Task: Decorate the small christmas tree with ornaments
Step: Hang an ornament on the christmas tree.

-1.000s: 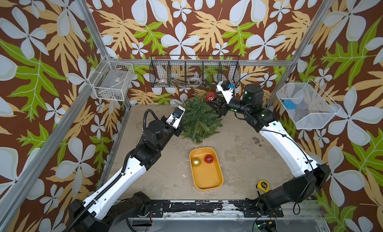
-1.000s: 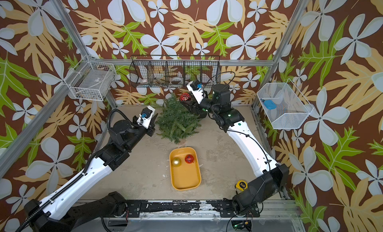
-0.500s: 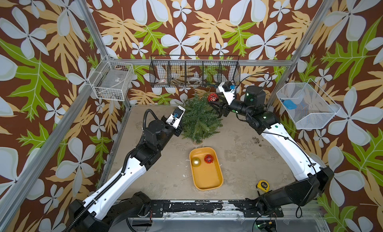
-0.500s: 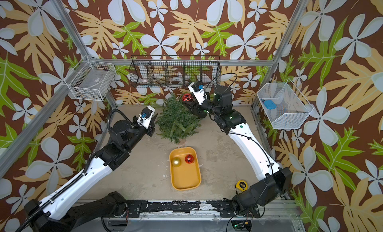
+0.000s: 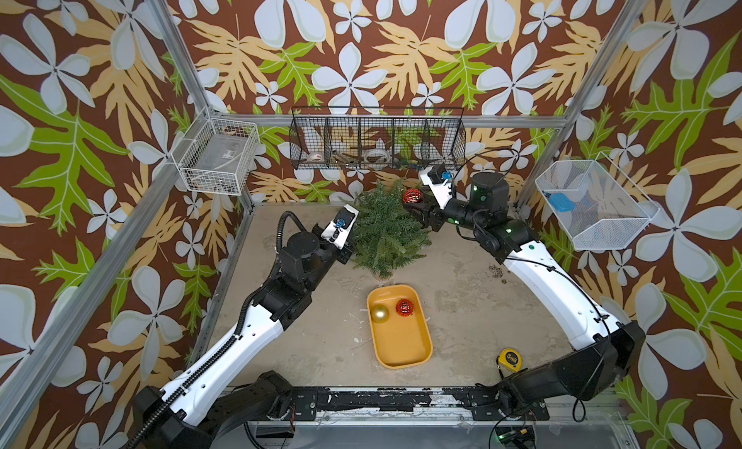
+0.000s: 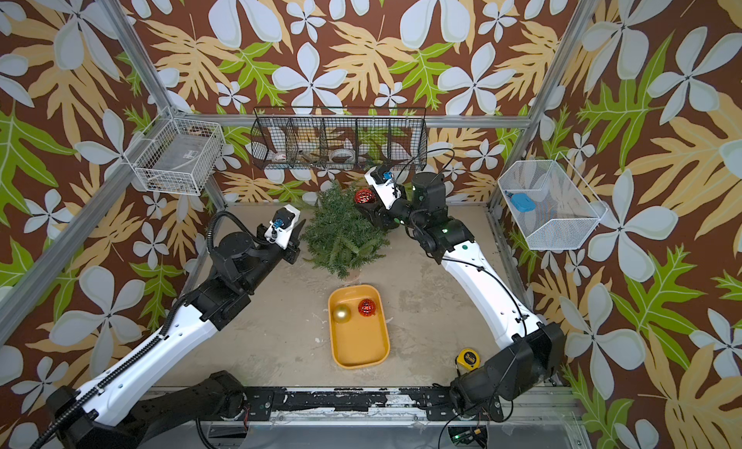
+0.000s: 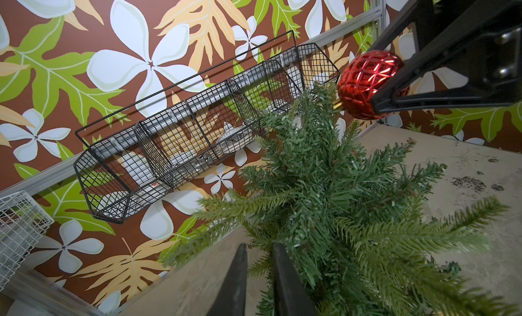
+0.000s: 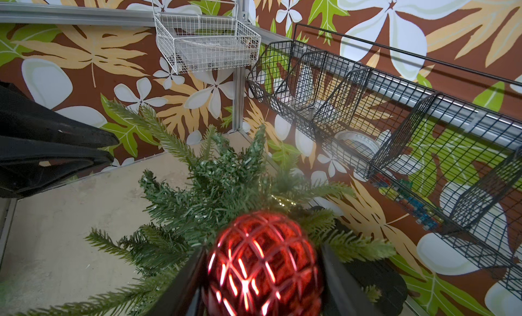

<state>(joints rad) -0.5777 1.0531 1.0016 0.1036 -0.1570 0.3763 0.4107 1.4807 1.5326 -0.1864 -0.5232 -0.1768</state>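
- The right gripper (image 8: 261, 258) clamps a red ornament (image 8: 262, 275) against the small christmas tree (image 5: 385, 230), at its tip.
- The left gripper (image 7: 260, 248) sits beside the tree, jaws nearly meeting; I can't tell if it grips anything.
- Only the top views show the yellow tray (image 5: 401, 348), which holds a second red ornament (image 5: 404, 307) and a gold ornament (image 5: 379, 313); three in all.
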